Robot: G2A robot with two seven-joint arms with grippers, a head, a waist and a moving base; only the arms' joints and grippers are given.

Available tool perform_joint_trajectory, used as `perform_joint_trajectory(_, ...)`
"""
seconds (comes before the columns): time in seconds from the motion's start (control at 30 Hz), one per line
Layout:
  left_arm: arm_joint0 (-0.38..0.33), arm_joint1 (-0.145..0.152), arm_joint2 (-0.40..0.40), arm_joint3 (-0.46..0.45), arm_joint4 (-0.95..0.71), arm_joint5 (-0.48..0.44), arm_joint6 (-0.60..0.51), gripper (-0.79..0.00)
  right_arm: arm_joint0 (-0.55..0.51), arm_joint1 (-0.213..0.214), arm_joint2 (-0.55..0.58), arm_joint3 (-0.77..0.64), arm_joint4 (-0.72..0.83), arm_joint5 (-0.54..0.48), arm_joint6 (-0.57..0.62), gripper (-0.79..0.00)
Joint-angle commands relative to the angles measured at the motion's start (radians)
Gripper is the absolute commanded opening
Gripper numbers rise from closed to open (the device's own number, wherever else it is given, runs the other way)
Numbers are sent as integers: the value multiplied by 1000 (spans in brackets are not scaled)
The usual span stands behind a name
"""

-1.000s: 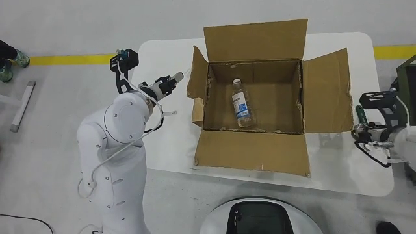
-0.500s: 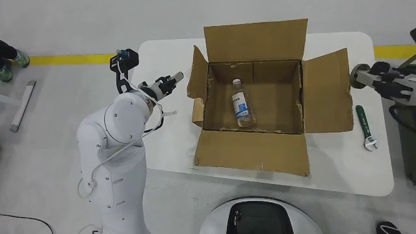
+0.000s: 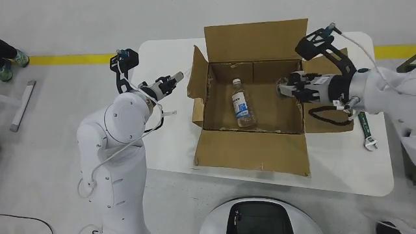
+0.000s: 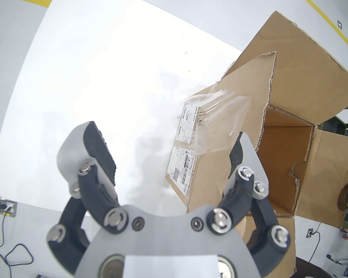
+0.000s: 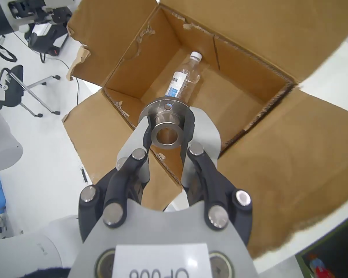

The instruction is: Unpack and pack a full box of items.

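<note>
While the left arm waits, the right gripper (image 3: 286,90) holds a round metal part (image 5: 166,130) over the open cardboard box (image 3: 252,151).

The white table (image 3: 162,143) stands on a pale grey floor with a yellow line (image 3: 65,59) across the upper part of the top view. The box sits mid-frame with its flaps spread, and a water bottle (image 3: 241,104) lies flat on its bottom. A wrench (image 3: 366,132) lies on the table at the right. The right gripper's fingers are clamped on the metal part. The left gripper (image 3: 177,76) sits left of the box, fingers wide apart and holding nothing. A second ago the right gripper was at the table's right edge near the wrench. The left gripper, bottle and box have not moved.
</note>
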State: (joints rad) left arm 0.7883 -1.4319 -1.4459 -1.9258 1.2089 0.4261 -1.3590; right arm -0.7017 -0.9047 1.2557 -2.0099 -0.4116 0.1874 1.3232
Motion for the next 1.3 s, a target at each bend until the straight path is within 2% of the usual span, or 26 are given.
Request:
perform_joint_trajectory(0.0, 0, 0, 0, 0, 0, 0, 0, 0, 45, -11, -89, 54, -18, 7, -3, -785)
perform_joint_trajectory(0.17, 0, 0, 0, 0, 0, 0, 0, 0, 110, -33, -246, 143, -97, 15, 37, -785)
perform_joint_trajectory(0.3, 0, 0, 0, 0, 0, 0, 0, 0, 133, -46, -306, 178, -115, 27, 52, -785)
perform_joint_trajectory(1.27, 0, 0, 0, 0, 0, 0, 0, 0, 145, -92, -489, 309, -339, 54, 87, -785)
